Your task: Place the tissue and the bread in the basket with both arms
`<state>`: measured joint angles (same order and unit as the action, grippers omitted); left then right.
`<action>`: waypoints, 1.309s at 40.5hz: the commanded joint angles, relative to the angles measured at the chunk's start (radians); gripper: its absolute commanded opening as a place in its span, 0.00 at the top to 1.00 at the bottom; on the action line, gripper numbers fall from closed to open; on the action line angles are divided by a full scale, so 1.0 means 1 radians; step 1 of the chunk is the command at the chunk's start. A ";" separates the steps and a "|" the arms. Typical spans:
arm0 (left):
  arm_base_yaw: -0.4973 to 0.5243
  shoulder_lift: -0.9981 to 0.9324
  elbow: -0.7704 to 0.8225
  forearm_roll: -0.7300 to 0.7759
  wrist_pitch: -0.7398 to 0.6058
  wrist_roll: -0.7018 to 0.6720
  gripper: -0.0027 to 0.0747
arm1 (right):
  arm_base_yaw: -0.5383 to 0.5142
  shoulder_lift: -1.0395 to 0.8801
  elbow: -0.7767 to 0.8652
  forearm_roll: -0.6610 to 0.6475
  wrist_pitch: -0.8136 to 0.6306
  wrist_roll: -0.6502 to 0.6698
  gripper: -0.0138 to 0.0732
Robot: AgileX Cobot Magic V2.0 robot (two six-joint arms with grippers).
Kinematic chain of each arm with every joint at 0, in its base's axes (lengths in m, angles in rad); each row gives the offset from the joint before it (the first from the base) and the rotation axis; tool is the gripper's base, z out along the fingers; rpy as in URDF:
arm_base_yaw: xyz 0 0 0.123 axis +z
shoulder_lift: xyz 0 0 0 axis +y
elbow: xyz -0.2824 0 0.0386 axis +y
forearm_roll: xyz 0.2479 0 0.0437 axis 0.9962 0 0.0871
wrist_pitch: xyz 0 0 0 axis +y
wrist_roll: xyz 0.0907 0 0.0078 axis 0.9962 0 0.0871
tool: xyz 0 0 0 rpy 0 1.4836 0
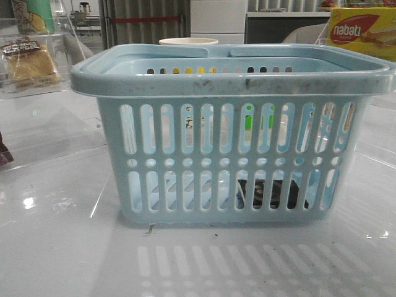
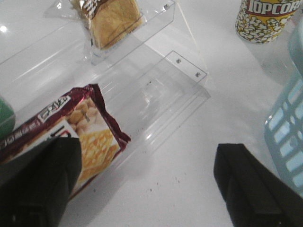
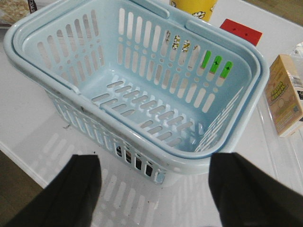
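While the basket (image 3: 137, 85) is holding a dark packet, both the left gripper (image 2: 147, 184) and right gripper (image 3: 154, 189) are being held apart and unladen, the bread (image 2: 111, 21) being left beyond it for pickup.

bright, even overhead light fills all three views, and the glossy white table (image 1: 62, 247) throws back small hot glare spots and a pale mirror of the basket (image 1: 229, 133) slots. shadows are soft and short, pooling just under the basket. ahead of the dark, blurred fingers (image 2: 38, 179) the clear acrylic stand (image 2: 156, 90) glints, and the wrist views look slightly soft.
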<state>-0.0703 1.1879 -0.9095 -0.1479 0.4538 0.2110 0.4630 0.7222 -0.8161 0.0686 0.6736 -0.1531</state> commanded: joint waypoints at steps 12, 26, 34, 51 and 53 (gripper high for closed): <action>0.058 0.360 -0.388 -0.038 -0.078 -0.007 0.16 | 0.000 -0.005 -0.026 0.001 -0.077 -0.009 0.17; 0.101 0.606 -0.613 -0.041 -0.103 -0.007 0.16 | 0.000 -0.005 -0.026 0.001 -0.077 -0.009 0.17; 0.095 0.686 -0.648 -0.065 -0.205 -0.007 0.16 | 0.000 -0.005 -0.026 0.001 -0.077 -0.009 0.17; 0.087 0.728 -0.648 -0.067 -0.290 -0.007 0.34 | 0.000 -0.005 -0.026 0.001 -0.077 -0.009 0.17; 0.087 0.728 -0.648 -0.067 -0.290 -0.007 0.41 | 0.000 -0.005 -0.026 0.001 -0.077 -0.009 0.17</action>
<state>0.0216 1.9682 -1.5199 -0.2024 0.2459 0.2110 0.4630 0.7222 -0.8161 0.0686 0.6736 -0.1531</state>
